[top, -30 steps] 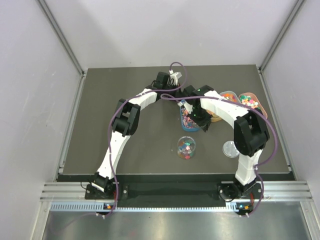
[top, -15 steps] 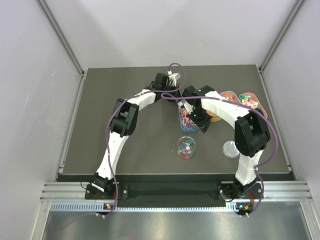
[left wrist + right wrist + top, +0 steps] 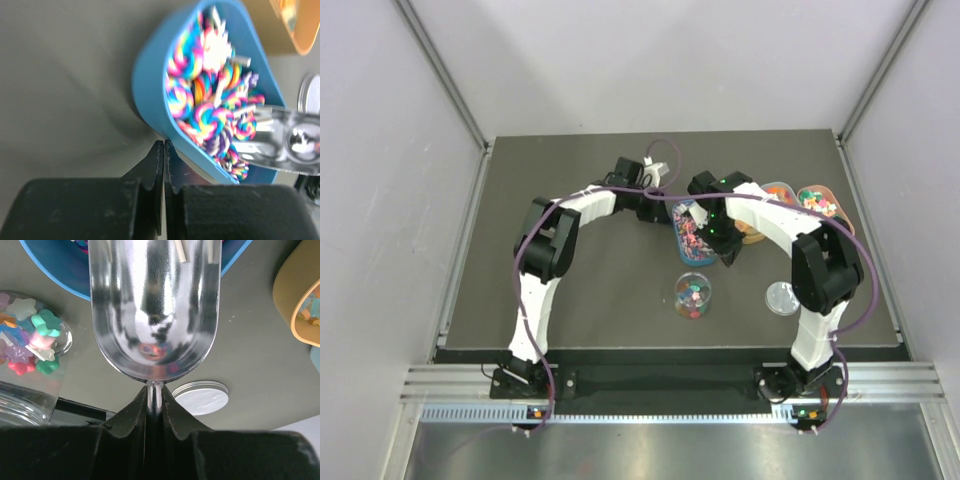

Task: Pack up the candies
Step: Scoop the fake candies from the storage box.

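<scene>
Right gripper (image 3: pixel 154 397) clamps scoop (image 3: pixel 155 305) handle; bowl tip in blue tray (image 3: pixel 150 95), frame top. Left gripper (image 3: pixel 163 160) shut, empty, beside tray. Risk: scoop thrust slides unbraced tray, spilling candies (image 3: pixel 210 110).

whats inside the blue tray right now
Swirly multicoloured candies on white sticks fill the blue tray, and the front end of the metal scoop lies among them. The tray's floor and whatever sits under the scoop are covered.
</scene>
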Controlling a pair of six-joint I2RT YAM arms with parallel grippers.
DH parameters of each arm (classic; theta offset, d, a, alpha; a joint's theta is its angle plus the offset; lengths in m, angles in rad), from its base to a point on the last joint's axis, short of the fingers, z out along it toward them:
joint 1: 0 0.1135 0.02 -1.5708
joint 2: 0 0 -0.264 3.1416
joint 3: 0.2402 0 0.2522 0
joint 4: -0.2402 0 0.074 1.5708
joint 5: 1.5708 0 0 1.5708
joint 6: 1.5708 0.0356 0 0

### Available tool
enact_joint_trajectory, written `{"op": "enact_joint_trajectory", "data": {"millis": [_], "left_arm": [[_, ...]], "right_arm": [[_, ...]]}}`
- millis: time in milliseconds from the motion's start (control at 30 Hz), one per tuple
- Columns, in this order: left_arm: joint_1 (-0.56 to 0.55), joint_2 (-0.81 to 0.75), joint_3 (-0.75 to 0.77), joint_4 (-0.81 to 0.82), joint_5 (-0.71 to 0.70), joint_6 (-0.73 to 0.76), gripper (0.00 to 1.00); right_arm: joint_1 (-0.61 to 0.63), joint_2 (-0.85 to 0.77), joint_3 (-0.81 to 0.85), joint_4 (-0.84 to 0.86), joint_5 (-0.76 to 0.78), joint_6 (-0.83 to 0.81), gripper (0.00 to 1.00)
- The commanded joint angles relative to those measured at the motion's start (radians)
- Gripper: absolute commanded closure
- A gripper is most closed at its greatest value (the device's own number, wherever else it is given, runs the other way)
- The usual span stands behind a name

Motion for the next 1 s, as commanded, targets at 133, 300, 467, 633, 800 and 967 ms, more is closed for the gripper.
{"op": "enact_joint_trajectory", "data": {"millis": [133, 300, 467, 633, 800, 967], "left_arm": [[-0.048, -0.061, -0.036, -0.035, 0.108, -0.001, 1.00], [-0.093, -0.058, -0.068, -0.003, 0.155, -0.015, 1.00], [-0.134, -0.067, -0.141, 0.115, 0.187, -0.113, 1.00], [-0.162, -0.097, -0.203, 0.186, 0.226, -0.174, 1.00], [-0.180, -0.104, -0.181, 0.181, 0.240, -0.173, 1.00], [-0.157, -0.131, -0.129, 0.074, 0.258, -0.116, 1.00]], "right_arm": [[-0.040, -0.022, -0.019, 0.053, -0.009, -0.035, 1.00], [-0.040, -0.023, -0.007, 0.050, -0.009, -0.026, 1.00], [-0.023, 0.010, 0.036, 0.042, -0.027, -0.009, 1.00], [-0.029, 0.032, 0.064, 0.023, 0.056, -0.049, 1.00], [-0.043, 0.000, 0.056, 0.034, 0.131, -0.080, 1.00], [-0.043, -0.037, 0.033, 0.031, 0.142, -0.081, 1.00]]}}
